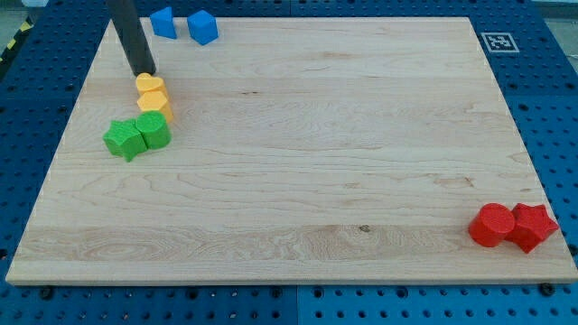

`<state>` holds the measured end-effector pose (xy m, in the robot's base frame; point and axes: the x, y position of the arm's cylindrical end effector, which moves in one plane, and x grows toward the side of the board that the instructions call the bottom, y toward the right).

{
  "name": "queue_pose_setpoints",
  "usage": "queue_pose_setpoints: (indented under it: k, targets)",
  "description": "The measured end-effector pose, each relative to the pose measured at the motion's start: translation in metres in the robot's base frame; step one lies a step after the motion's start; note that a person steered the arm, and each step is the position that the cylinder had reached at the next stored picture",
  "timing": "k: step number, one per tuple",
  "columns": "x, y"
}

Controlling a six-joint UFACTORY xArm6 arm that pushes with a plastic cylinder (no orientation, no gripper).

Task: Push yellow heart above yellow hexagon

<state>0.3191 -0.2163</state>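
The yellow heart (150,84) lies at the view's upper left of the wooden board. The yellow hexagon (155,104) sits directly below it, touching it. My tip (144,73) comes down from the view's top and rests just above the heart, at or very near its upper edge. A green cylinder (153,130) touches the hexagon from below, and a green star (124,140) sits to the cylinder's left.
Two blue blocks (163,22) (203,27) lie near the board's top edge at the left. A red cylinder (492,225) and a red star (532,227) sit at the lower right corner. An ArUco tag (497,41) marks the top right corner.
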Motion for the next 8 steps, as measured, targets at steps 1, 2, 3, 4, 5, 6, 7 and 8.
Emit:
queue_pose_setpoints:
  k: [1, 2, 3, 4, 5, 6, 7, 8]
  targets:
    - [0.002, 0.0]
    - [0.008, 0.0]
    - [0.014, 0.001]
    - [0.02, 0.001]
    - [0.022, 0.001]
    - [0.022, 0.001]
    - [0.022, 0.001]
    - [0.02, 0.0]
